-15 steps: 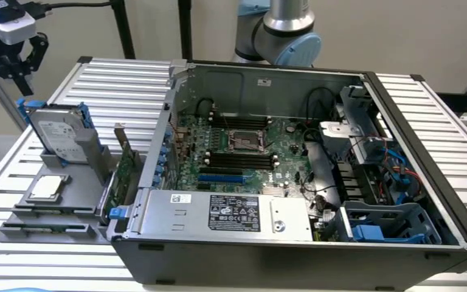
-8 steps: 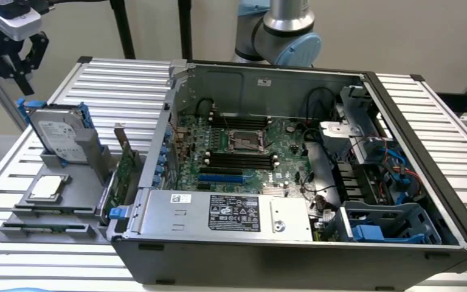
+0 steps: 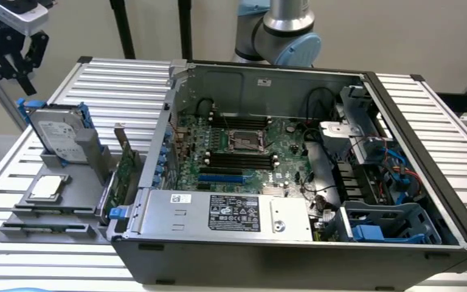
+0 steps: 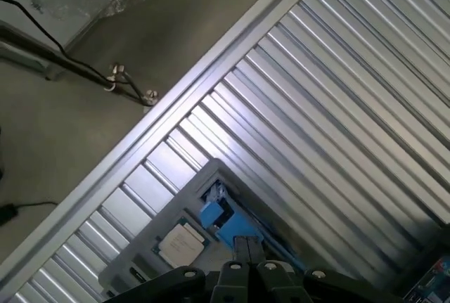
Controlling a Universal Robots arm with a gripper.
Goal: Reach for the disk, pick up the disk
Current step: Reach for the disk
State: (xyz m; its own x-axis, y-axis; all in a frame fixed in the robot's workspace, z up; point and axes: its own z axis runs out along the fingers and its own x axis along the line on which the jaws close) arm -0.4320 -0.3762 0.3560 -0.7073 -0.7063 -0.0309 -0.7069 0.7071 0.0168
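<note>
You've got open air above the disk (image 3: pixel 56 135); the gripper (image 3: pixel 10 68) hangs high over it with nothing between. In the exterior view, the disk's right side is tight: an upright green card (image 3: pixel 124 167) stands just beside the grey holder (image 3: pixel 47 234), then the computer case (image 3: pixel 298 258) wall. There's bare table (image 3: pixel 116 85) behind. Black poles (image 3: pixel 124 30) stand further back, well apart.

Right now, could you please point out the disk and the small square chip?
disk (image 3: pixel 55 135), exterior view, on its white label.
small square chip (image 3: pixel 45 187), exterior view, on its silver top.
</note>
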